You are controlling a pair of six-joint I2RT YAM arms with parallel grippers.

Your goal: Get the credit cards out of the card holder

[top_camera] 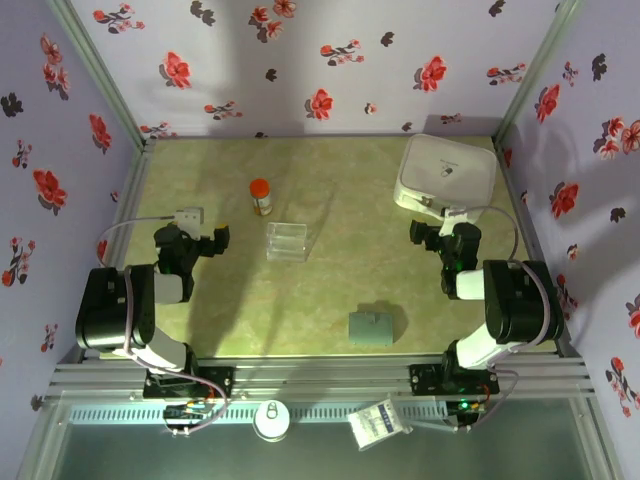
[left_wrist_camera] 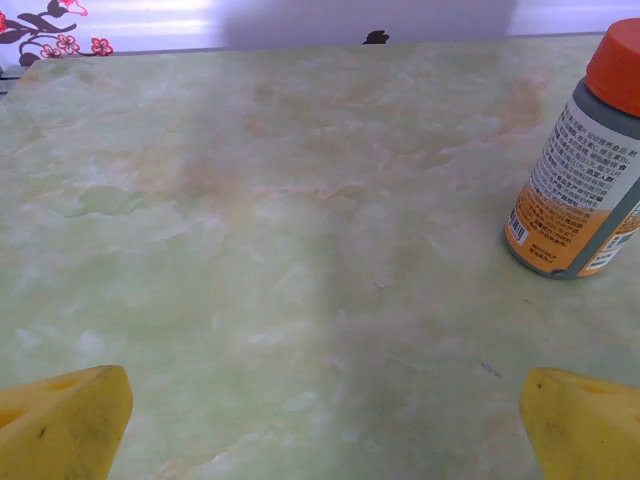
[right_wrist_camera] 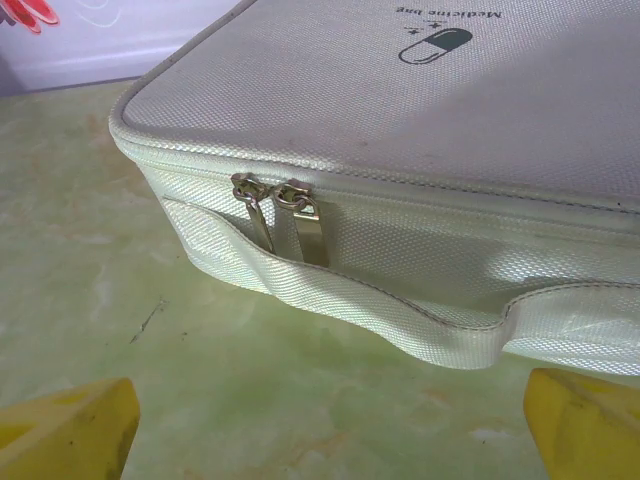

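Note:
The card holder (top_camera: 372, 327) is a flat grey wallet lying closed on the table near the front edge, right of centre. The credit cards are hidden. My left gripper (top_camera: 205, 240) hovers at the left side of the table, far from the holder. Its yellow fingertips (left_wrist_camera: 70, 420) stand wide open over bare table (left_wrist_camera: 300, 250). My right gripper (top_camera: 442, 232) is at the right, behind the holder, facing a white zipped bag (right_wrist_camera: 420, 150). It is open too (right_wrist_camera: 330, 430), with nothing between its fingers (right_wrist_camera: 585, 420).
An orange-capped bottle (top_camera: 260, 196) (left_wrist_camera: 580, 160) stands upright at the back centre-left. A clear plastic box (top_camera: 287, 240) sits mid-table. The white bag (top_camera: 446, 172) fills the back right corner. Flowered walls enclose three sides.

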